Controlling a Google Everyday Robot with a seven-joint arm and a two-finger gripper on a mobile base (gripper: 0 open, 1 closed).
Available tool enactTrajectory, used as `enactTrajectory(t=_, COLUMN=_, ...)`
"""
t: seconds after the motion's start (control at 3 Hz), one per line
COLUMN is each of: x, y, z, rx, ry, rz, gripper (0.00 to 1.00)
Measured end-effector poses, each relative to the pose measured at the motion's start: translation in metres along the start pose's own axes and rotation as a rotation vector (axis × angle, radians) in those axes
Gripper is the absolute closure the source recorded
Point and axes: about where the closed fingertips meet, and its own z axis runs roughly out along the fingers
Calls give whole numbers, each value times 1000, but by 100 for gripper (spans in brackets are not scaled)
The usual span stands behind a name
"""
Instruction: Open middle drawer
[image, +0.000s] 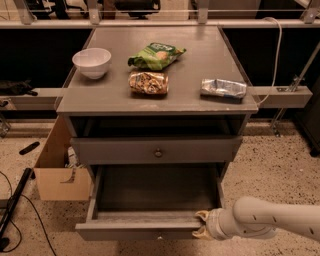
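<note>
The middle drawer (150, 199) is the wide shallow grey one standing pulled out, its bare grey inside in full view. Its front panel (135, 231) faces me low in the frame. My gripper (201, 225) comes in from the lower right on a pale arm. It sits at the right end of that front panel, one tan fingertip (202, 215) over the rim and the other against the outer face. Above the open drawer, a grey drawer with a taller front (125, 150) and a round knob (158, 152) is pushed in.
The cabinet top (190, 60) carries a white bowl (92, 61), a green snack bag (156, 54), a brown snack bag (148, 83) and a silver packet (223, 88). An open cardboard box (55, 172) stands at the left on the speckled floor. Cables lie far left.
</note>
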Motion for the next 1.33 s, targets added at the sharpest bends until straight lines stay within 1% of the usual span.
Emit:
enactTrajectory(t=0.67, x=0, y=0, z=0, rx=0, ry=0, rz=0, gripper=4)
enactTrajectory(t=1.0, x=0, y=0, z=0, rx=0, ry=0, rz=0, gripper=0)
enactTrajectory(t=1.33, x=0, y=0, z=0, rx=0, ry=0, rz=0, gripper=0)
